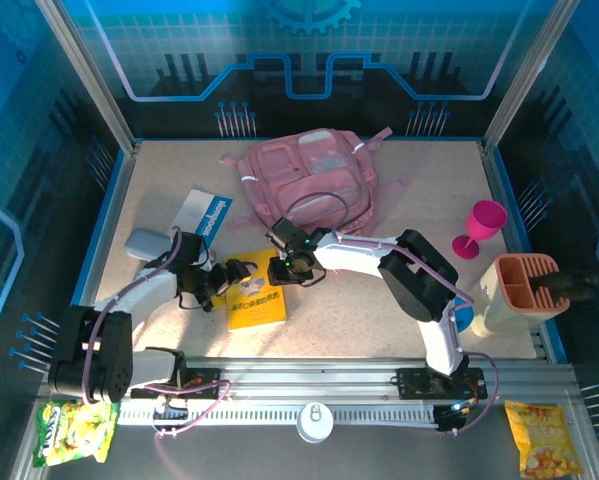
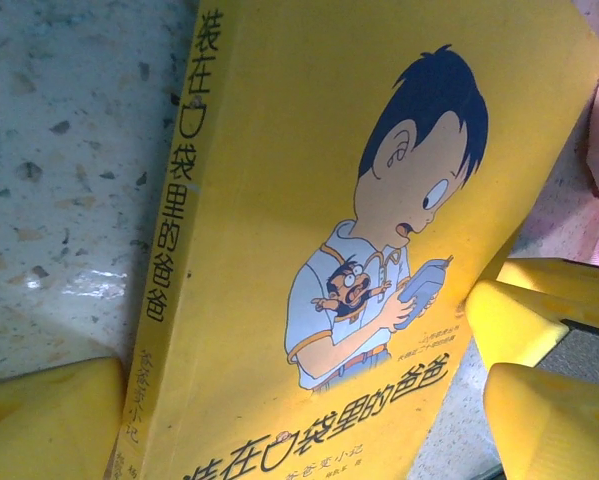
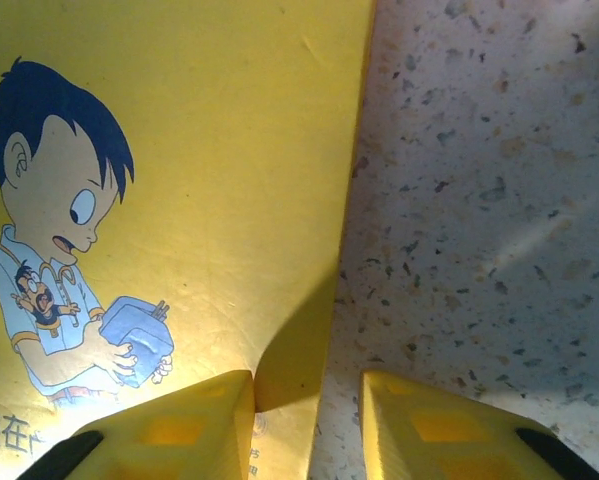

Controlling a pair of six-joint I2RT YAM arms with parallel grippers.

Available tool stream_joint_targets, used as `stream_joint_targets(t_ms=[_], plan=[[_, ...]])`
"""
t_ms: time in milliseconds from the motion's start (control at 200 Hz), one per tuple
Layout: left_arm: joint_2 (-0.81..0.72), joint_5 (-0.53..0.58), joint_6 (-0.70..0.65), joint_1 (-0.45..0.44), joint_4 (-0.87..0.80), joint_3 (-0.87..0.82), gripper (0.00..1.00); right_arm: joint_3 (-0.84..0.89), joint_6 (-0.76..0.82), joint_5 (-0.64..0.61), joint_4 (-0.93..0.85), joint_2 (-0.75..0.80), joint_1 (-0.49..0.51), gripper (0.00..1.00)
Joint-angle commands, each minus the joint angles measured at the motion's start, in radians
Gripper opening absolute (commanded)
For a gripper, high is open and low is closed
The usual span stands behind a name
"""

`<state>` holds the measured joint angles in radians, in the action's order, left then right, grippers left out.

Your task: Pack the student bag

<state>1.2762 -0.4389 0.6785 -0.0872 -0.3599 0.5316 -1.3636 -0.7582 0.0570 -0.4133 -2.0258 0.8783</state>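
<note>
The pink student bag (image 1: 309,180) lies flat at the back middle of the table. In front of it lies a yellow book (image 1: 256,295) with a cartoon boy on its cover (image 2: 279,230) (image 3: 179,150). My left gripper (image 1: 229,280) (image 2: 299,430) is open wide at the book's left side, one yellow finger (image 2: 49,420) beyond the spine and the other (image 2: 554,420) past the opposite edge. My right gripper (image 1: 294,262) (image 3: 309,425) sits at the book's far right corner. One of its fingers (image 3: 179,430) rests on the cover, the other (image 3: 429,430) is on the table, and a gap is left beside the book's edge.
A magenta goblet (image 1: 479,228) and a beige pen holder (image 1: 524,290) stand at the right. A grey-blue pouch (image 1: 147,243) and a white and blue booklet (image 1: 204,212) lie at the left. Snack bags (image 1: 74,430) (image 1: 544,435) lie off the table's front corners.
</note>
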Motion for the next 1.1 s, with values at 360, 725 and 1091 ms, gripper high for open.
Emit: stream_joint_targets(t_ms=[360,725,1091], plan=[[-0.186,-0.238,0.077,-0.002,0.052,0.009,0.8,0.027,-0.051,0.002,-0.065,-0.051,-0.019,0.29],[-0.099,-0.238,0.154,-0.003,0.131,-0.046,0.46,0.054,-0.053,0.018,-0.03,-0.036,-0.028,0.27],[-0.084,-0.111,0.102,-0.006,0.005,0.028,0.15,0.121,-0.042,-0.019,0.051,0.104,-0.044,0.34]])
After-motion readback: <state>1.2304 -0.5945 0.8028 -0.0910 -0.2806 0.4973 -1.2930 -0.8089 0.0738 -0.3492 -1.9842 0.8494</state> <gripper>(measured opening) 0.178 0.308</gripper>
